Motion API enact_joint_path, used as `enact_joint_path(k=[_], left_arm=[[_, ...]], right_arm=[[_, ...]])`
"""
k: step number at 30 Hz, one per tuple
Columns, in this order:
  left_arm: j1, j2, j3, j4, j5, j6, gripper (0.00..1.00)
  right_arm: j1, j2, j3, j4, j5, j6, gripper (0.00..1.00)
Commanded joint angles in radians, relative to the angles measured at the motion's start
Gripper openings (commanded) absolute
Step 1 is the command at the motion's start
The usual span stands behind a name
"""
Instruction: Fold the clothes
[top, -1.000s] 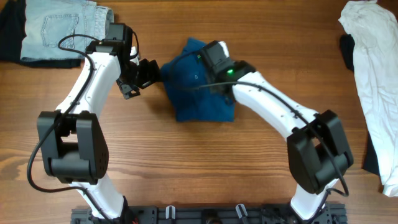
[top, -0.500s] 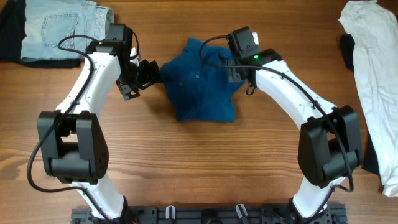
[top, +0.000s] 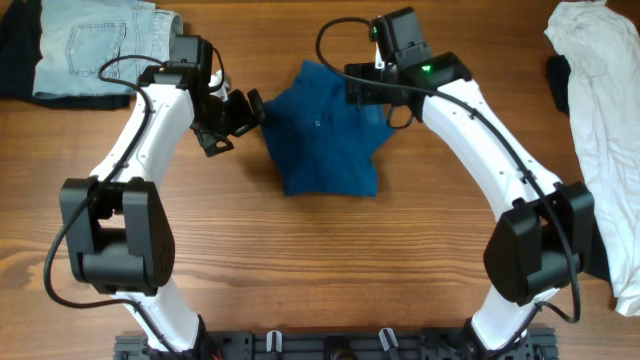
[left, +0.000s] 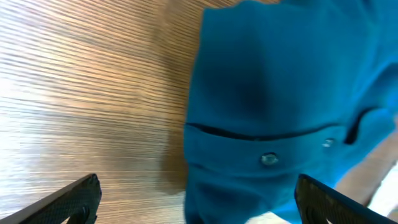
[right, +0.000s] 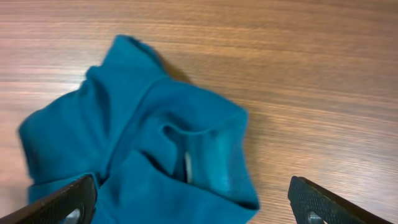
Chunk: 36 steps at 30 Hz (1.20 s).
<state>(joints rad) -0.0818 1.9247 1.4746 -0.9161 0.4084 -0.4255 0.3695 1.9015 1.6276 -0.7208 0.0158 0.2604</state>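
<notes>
**Crumpled top risking a bad grab**

On the desk (top: 330, 260), a cloth top is lying mid-surface in 1 crumpled heap. The left pincer (left: 199, 202) and right pincer (right: 189, 202) are hanging wide apart, gripping nothing. Closing here is risking pinching several layers together.

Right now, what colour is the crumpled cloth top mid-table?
Plain deep blue cloth top; best in right wrist view.

Pale denim (top: 90, 45) lies top left, white garment (top: 600, 110) far right.
</notes>
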Motion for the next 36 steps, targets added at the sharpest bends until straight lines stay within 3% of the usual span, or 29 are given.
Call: enact_joint_path(k=[1,10,23,32,33,36], left_arm=[[0.000,0.053,-0.005,0.039,0.115,-0.001,1.00],[-0.001,0.174,-0.005,0.128,0.271,0.011,1.00],[-0.052,0.286,-0.005,0.181,0.384,0.097,1.00],[-0.097,0.323,-0.005,0.319,0.384,0.016,1.00],[-0.097,0.323,-0.005,0.338,0.383,0.017,0.98],[-0.097,0.323,-0.005,0.373,0.362,0.017,0.46]], right_arm=[[-0.062,-0.026,0.021,-0.006,-0.136,-0.013,1.00],[-0.159,-0.026,0.020,-0.059,-0.190,-0.006,0.99],[-0.168,-0.026,0.020,-0.063,-0.178,-0.022,1.00],[-0.170,-0.026,0.020,-0.074,-0.172,-0.022,1.00],[-0.171,-0.026,0.020,-0.077,-0.170,-0.022,0.99],[-0.172,-0.026,0.020,-0.077,-0.170,-0.023,1.00]])
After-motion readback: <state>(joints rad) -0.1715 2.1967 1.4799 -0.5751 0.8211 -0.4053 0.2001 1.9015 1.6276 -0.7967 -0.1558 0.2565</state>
